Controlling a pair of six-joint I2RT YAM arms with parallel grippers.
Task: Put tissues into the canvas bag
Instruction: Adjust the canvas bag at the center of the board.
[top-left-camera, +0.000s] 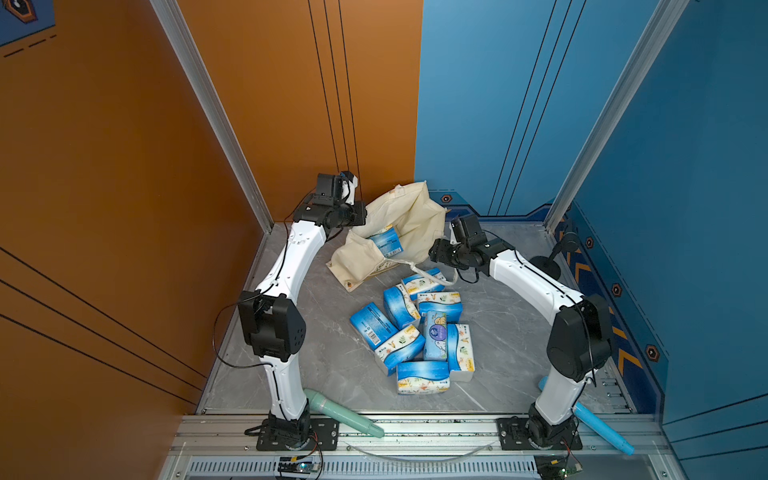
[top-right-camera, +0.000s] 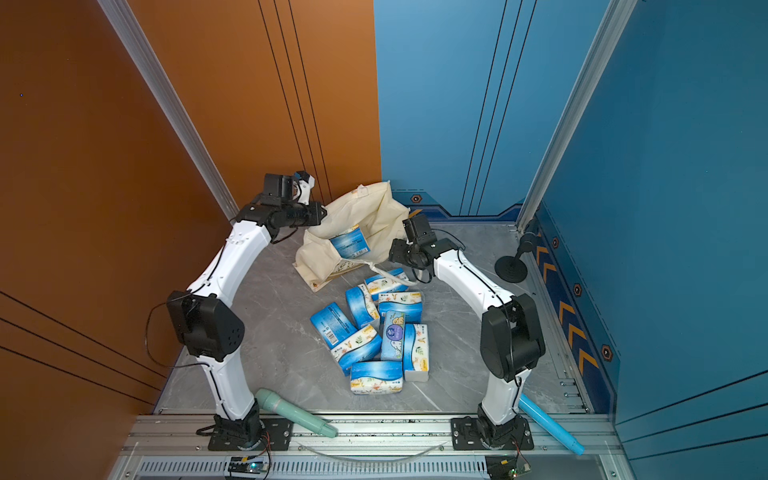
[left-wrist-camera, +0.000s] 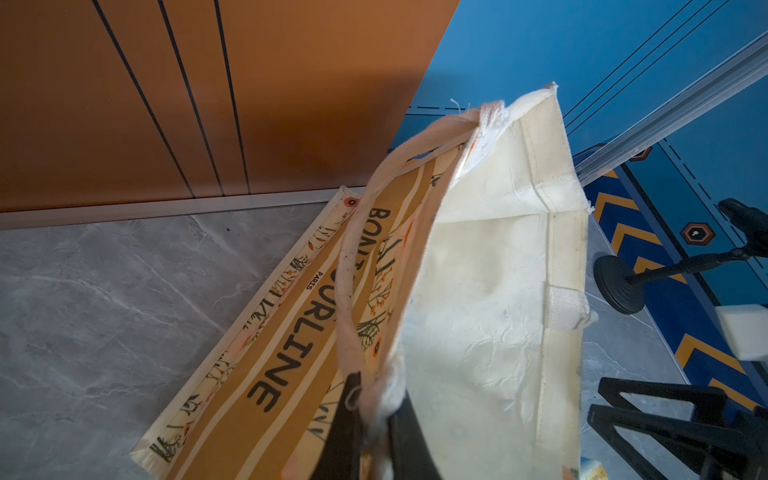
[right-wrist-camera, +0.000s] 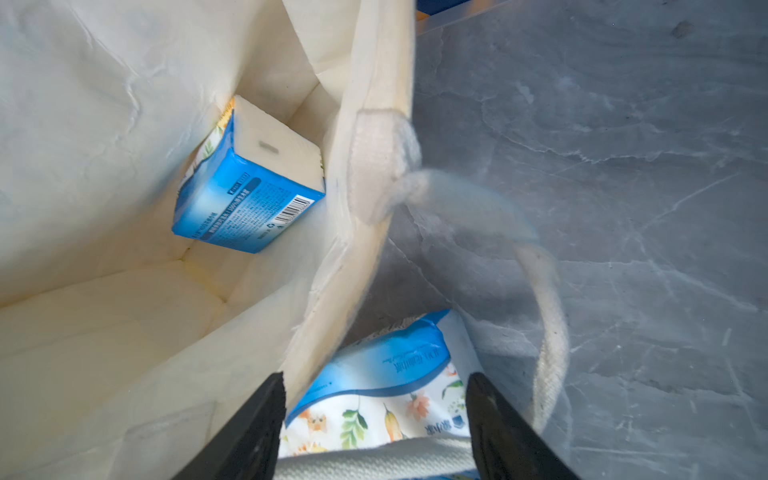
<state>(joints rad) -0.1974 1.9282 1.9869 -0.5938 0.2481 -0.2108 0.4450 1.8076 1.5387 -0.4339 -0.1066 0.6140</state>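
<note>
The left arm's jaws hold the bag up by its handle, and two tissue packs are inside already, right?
Not quite: only one tissue pack lies inside the canvas bag, as the right wrist view shows. The left arm's jaws do hold its handle.

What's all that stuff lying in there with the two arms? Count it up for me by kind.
Canvas bag: 1
Tissue packs loose on the table: 8
Tissue pack inside the bag: 1
Teal cylinder: 1
Light-blue cylinder: 1
Black stand: 1
Total: 13
</note>
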